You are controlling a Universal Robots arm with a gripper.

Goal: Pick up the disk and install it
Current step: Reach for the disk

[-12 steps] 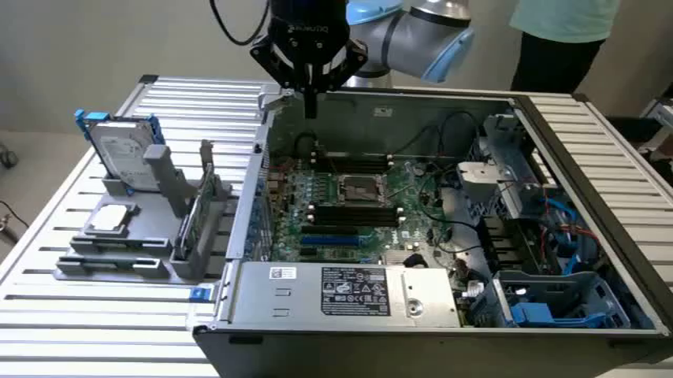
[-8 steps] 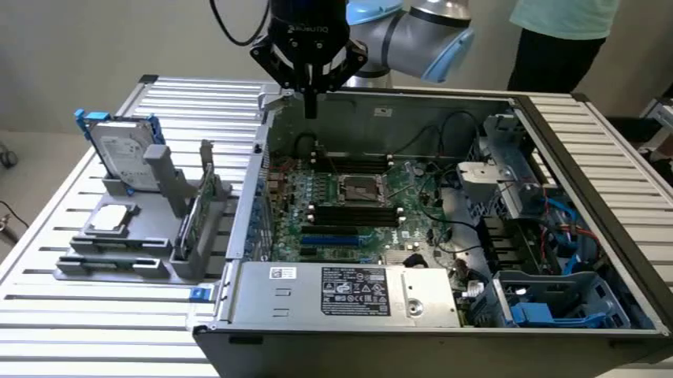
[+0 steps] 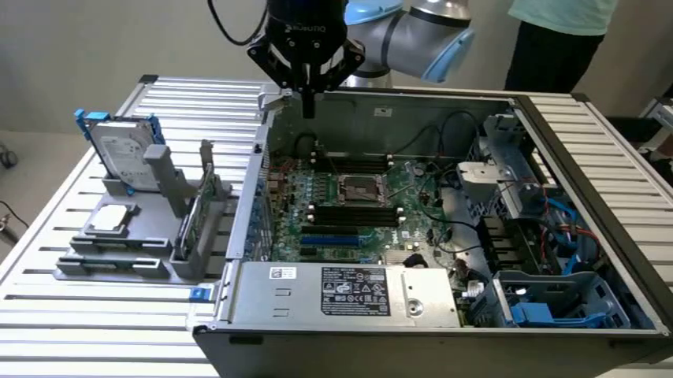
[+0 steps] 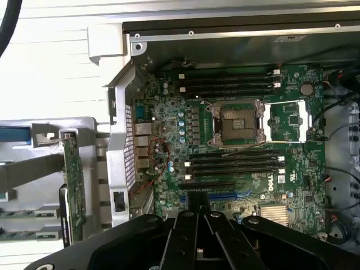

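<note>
The fingers (image 3: pixel 308 104) are hanging pressed together, empty, above a corner of the open computer case (image 3: pixel 421 106); the disk (image 3: pixel 124 153) is standing upright outside that case.

- The exterior view stands high off the counter's (image 3: pixel 63 315) near edge. It looks down at a slant across the whole open computer case (image 3: pixel 421 106) toward the far edge.
- The wrist view sits above the claw (image 4: pixel 198 212), facing straight down, close over the motherboard (image 4: pixel 236 163).
- Both views share the motherboard, the case's side wall and the green card (image 4: pixel 73 180) standing just outside it.
</note>
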